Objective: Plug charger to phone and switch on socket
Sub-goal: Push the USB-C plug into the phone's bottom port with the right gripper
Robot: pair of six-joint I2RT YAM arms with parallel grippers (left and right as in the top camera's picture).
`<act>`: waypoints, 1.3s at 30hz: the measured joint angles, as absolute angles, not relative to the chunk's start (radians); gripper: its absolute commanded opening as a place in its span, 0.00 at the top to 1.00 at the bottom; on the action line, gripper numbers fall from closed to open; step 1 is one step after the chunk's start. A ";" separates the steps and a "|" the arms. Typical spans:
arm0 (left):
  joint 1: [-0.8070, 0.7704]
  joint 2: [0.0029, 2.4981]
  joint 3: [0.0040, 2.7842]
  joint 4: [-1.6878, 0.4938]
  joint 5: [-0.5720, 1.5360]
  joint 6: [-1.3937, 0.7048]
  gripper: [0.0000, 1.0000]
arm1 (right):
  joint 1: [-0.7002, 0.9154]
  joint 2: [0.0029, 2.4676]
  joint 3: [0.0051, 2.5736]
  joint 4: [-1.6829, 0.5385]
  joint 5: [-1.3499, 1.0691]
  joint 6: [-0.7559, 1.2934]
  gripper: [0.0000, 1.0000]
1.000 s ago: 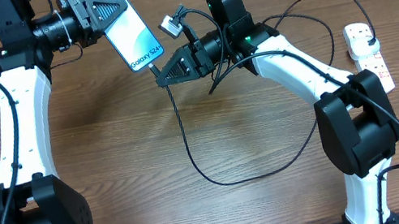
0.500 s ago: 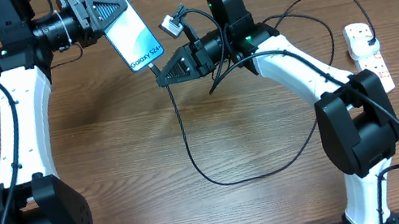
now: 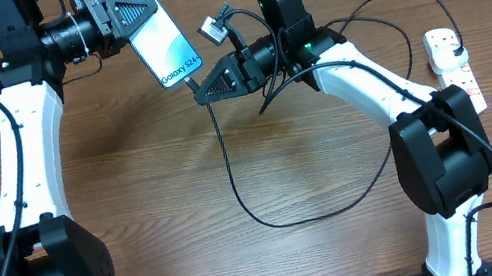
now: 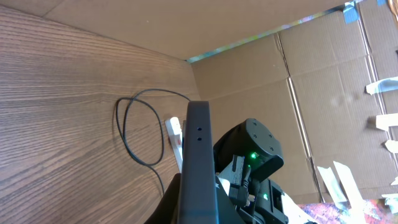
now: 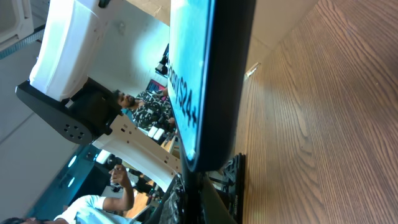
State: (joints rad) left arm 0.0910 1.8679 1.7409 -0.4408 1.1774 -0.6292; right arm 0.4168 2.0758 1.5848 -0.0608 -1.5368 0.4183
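Overhead, left tool clamped on slim cyan-screened smartphone above brown wooden surface, right tool pinching thin black charger cable by its connector end (tip at the phone's lower edge), white red-switched power strip far right, left wrist, phone edge-on, right wrist, phone's lower end just beyond the fingers.

A slim dark-edged phone is seen edge-on, rising from the bottom of the frame. Behind it, a thin black cable is looped on the brown wooden surface, beside a partly hidden white power strip. A black arm housing with a green light is seen alongside.
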 measured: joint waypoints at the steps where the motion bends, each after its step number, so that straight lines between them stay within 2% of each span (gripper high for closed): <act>1: 0.091 1.868 1.741 -0.441 1.177 -0.629 0.96 | 0.417 2.076 1.585 -0.062 -1.537 0.418 0.96; 36: 0.046 1.868 1.741 -0.441 1.091 -0.624 0.96 | 0.405 2.083 1.584 -0.066 -1.536 0.467 0.95; 37: 0.046 1.868 1.741 -0.441 1.091 -0.624 0.96 | 0.405 2.083 1.584 -0.065 -1.536 0.468 0.92; 39: 0.046 1.868 1.741 -0.442 1.092 -0.624 0.96 | 0.405 2.083 1.585 -0.065 -1.535 0.476 0.79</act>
State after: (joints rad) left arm 0.0456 1.8679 1.7409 -0.4423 1.0920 -0.6243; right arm 0.4053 2.0834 1.5848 -0.0650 -1.5349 0.4755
